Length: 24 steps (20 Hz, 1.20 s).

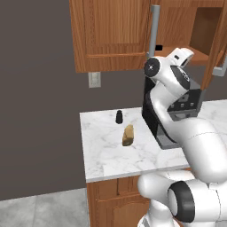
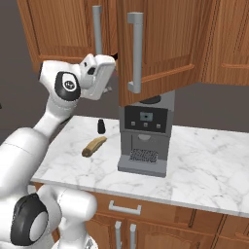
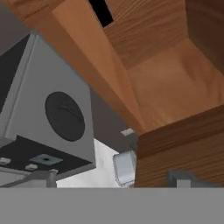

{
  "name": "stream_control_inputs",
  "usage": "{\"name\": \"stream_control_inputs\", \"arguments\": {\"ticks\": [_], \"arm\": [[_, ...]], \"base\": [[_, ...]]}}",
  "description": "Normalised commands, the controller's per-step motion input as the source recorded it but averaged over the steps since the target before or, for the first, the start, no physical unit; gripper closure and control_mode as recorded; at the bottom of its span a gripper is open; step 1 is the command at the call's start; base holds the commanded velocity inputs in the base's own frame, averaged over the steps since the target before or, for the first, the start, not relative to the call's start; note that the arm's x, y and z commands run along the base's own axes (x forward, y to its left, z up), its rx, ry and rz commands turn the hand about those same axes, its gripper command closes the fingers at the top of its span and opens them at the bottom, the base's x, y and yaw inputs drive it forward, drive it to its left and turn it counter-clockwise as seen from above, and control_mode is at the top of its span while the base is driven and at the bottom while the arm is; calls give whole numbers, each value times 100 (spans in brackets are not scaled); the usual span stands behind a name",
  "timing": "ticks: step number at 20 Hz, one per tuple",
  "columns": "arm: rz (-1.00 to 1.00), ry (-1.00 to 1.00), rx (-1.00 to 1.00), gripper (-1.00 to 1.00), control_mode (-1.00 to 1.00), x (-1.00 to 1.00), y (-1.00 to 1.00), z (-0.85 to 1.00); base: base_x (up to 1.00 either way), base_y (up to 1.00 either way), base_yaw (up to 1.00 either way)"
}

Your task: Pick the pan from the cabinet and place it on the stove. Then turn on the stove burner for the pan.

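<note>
Left base view: the arm is raised so that its hand sits at the lower edge of the cabinet (image 1: 111,35), beside an opened door with a long grey bar handle (image 1: 154,29). The interior shelf is exposed at upper right, and a small black piece (image 1: 158,47) is seen on its lip; it may be the end of the pan's handle, though this cannot be confirmed. The pan's body is hidden by the closed left door. On the marble table (image 1: 106,155) a small dark shaker (image 1: 119,116) and a bread roll (image 1: 128,135) lie near each other, well clear of the arm.

Right base view: the hand is held high against the gap between two cabinet doors, above and to the left of the coffee machine (image 2: 145,136) standing directly under the cabinet. This posture is judged to be a push to swing the part-open door wider, so the task looks to be at its first step; the stove is yet to be reached.

Hand view: the camera is tilted downward at the wooden shelf and inner door panel of the cabinet, with the grey top of the coffee machine to the left. The fingers of the tool are cut off at the lower edge; the tool is taken to be spread wide, with nothing between its jaws.
</note>
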Motion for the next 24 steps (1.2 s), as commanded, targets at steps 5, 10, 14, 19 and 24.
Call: {"name": "stream_control_inputs", "arguments": {"ticks": [5, 10, 14, 19, 24], "arm": [[-1, 9, -1, -100, -100, 20, -61, 0], [-2, 5, 0, -100, -100, 0, -70, 0], [-5, 1, 0, -100, -100, -22, -84, 0], [-6, 0, 0, -100, -100, -46, -93, 0], [-7, 0, 0, -100, -100, -42, -92, 0]], "base": [[0, 0, 0], [0, 0, 0], [0, 0, 0], [0, 0, 0], [0, 0, 0]]}}
